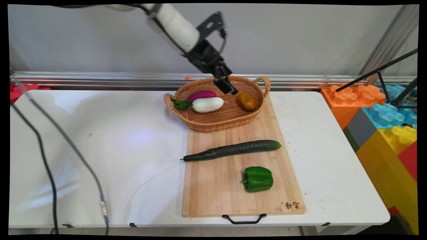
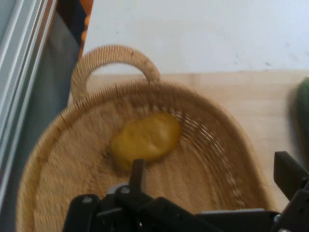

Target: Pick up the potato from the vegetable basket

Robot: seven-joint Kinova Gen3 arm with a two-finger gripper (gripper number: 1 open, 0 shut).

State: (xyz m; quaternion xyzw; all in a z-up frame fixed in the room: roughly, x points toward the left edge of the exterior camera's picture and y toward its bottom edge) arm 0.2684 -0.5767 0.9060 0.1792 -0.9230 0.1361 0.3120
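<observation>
Here your gripper (image 1: pixel 227 85), fingers spread, hangs over the wicker basket (image 1: pixel 213 124); inside lie a potato (image 1: pixel 246 101), white radish (image 1: pixel 207 104) and purple eggplant (image 1: pixel 201 95).

The main view looks down from above the near side of the white bench (image 1: pixel 100 150), facing across it to the wall at 12 o'clock, far enough back to take in the whole top. The hand view rides on the hand, looks along the jaws and sits close over the wicker basket (image 2: pixel 72 159). Both views share that basket (image 1: pixel 217 120) and the yellow-brown potato (image 1: pixel 247 101) (image 2: pixel 145 137) inside it.
</observation>
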